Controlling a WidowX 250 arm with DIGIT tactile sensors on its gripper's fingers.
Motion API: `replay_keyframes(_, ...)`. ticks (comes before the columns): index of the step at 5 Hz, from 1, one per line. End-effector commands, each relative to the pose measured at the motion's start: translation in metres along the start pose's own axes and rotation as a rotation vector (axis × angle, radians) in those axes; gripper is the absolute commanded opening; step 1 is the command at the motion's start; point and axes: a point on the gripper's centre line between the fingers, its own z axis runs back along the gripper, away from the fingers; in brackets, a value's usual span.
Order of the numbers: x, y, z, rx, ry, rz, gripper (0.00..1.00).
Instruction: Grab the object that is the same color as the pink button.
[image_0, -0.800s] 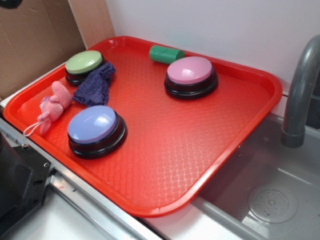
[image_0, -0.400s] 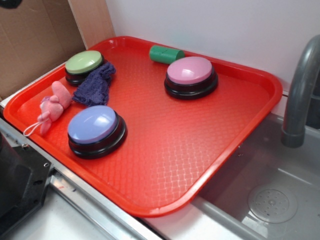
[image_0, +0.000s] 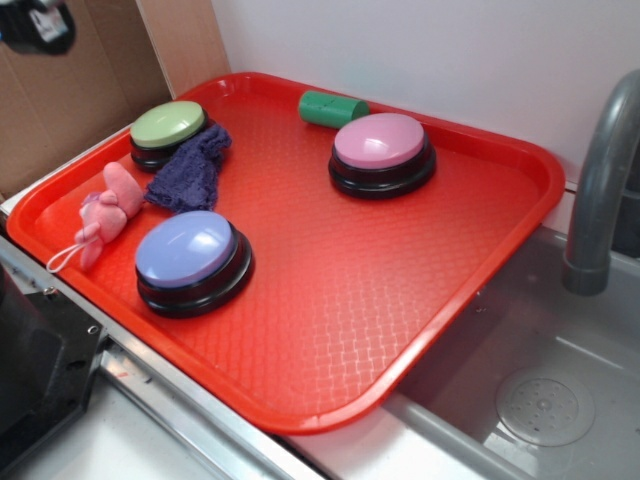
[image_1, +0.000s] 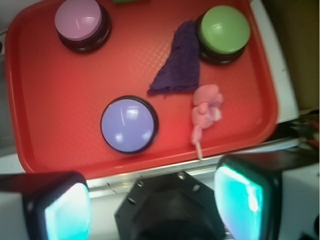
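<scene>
Red tray (image_0: 470, 270) carrying three dome buttons, a cloth, a cylinder and the target. The pink button (image_0: 380, 140) sits toward the far side of the tray and fixes the colour you are matching; the object (image_0: 108, 207) of that colour is the small pink plush toy lying near the tray's left rim, between the green button (image_0: 167, 125) and the lavender-blue button (image_0: 185, 250), just beside the dark purple cloth (image_0: 190, 168), with its pale string loop trailing over the rim. In the wrist view the gripper (image_1: 155, 200) hangs high above the near edge of the tray, its two fingers (image_1: 65, 210) set wide apart and holding nothing; the plush (image_1: 206, 107) appears ahead of it and toward the right-hand finger. In the exterior view only a dark part of the arm shows at the top left corner. The step in hand appears to be the approach. To do it well, shift sideways until the toy's body, not its string, lies midway between the fingers, then descend with the jaws kept apart. Close across the narrow width of the plush body so both pads meet soft bulk. The likely faults are snagging the cloth edge together with the toy and nudging the lavender-blue button's base during descent; a line of approach biased toward the tray rim should avoid both. The green cylinder (image_0: 333, 107) lies well apart and needs no attention.
</scene>
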Motion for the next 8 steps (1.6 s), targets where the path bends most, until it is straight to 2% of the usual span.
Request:
replay_keyframes(1,0.019,0.051,-0.042,0.075,-0.073,0.339,1.0)
replay_keyframes(2,0.026,0.063,-0.069,0.146,-0.104,0.434,1.0)
replay_keyframes(4,0.033,0.087,-0.138,0.255,-0.109,0.542,1.0)
replay_keyframes(6,0.023,0.101,-0.165,0.24,-0.084,0.609,1.0)
replay_keyframes(7,0.021,0.1,-0.161,0.206,-0.107,0.611,0.0)
replay_keyframes(8,0.023,0.099,-0.159,0.206,-0.107,0.604,0.0)
